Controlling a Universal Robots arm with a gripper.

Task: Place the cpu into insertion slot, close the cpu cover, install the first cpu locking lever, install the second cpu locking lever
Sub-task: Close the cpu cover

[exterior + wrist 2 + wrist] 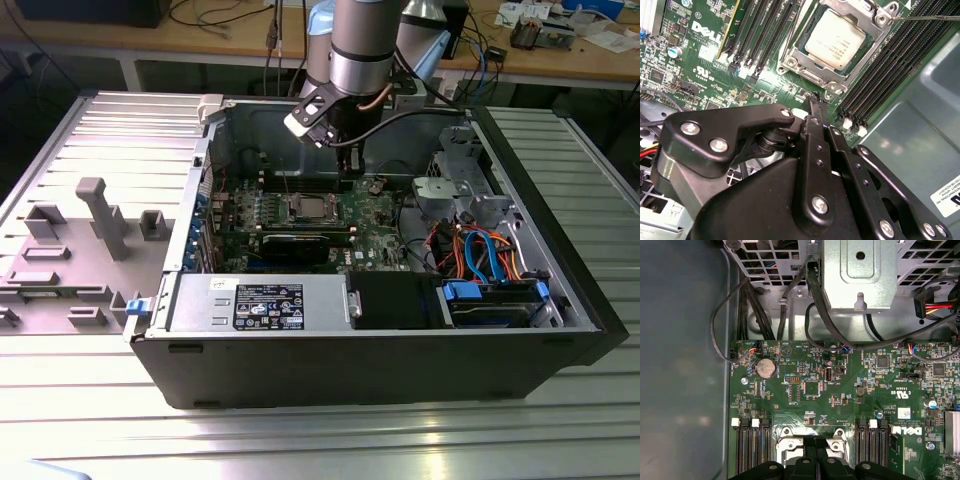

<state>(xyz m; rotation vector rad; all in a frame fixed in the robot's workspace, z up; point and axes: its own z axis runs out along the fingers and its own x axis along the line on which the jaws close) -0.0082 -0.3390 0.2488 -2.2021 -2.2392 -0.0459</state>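
Fingers of gripper (pixel 815 102) pressed together, empty | cpu (pixel 835 39) under cpu cover (pixel 805 75) | we judge it light, stiff, fragile; hold by edges

Arm (pixel 360 45) upright, gripper (pixel 352 165) pointing down, fingers (pixel 815 131) pressed together.

My pincer (pixel 816 452) blocks most of the insertion slot (pixel 789 447) in the first wrist view, and the cpu cover (pixel 807 74) runs off the edge in the second wrist view.
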